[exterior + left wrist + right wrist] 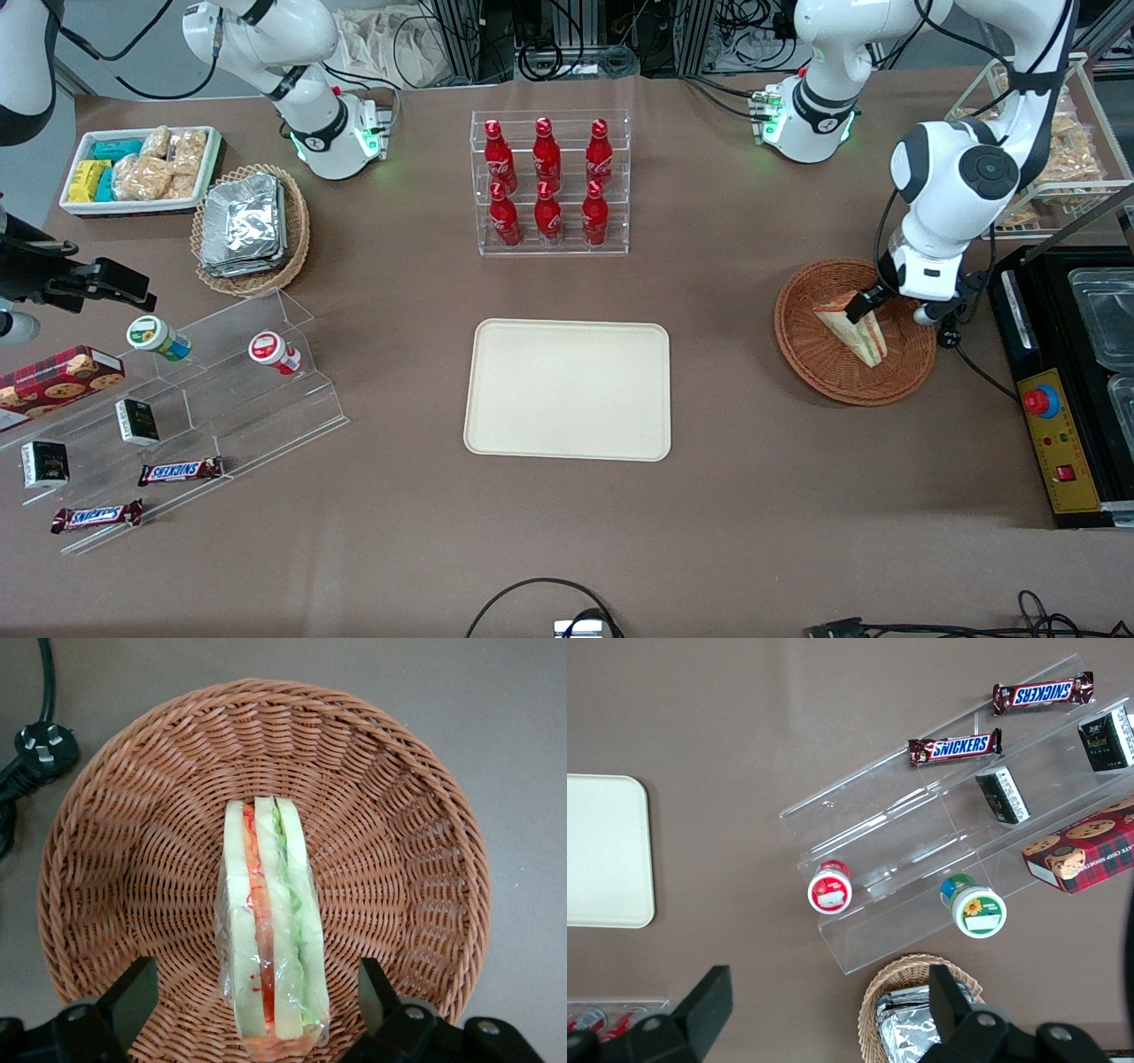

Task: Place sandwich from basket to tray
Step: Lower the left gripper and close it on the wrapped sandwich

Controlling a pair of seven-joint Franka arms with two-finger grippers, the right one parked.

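Left arm's end effector (257,1005) hangs low over the round reddish-brown woven wicker basket (811,350), fingers (133,997) spread wide either side of the clear-wrapped triangular sandwich wedge (270,930), not touching it. Sandwich stands on edge in the basket, white bread with red, orange and green filling showing. Step looks like pre-grasp. Next move likely calls for lowering, pinching the bread faces, then lifting and carrying to the flat cream-beige rectangular tray (568,389) mid-desk, which sits bare.

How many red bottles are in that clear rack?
6 red bottles in the clear rack: three on the upper row, three below, nearer the tray. The pincer straddles the sandwich.
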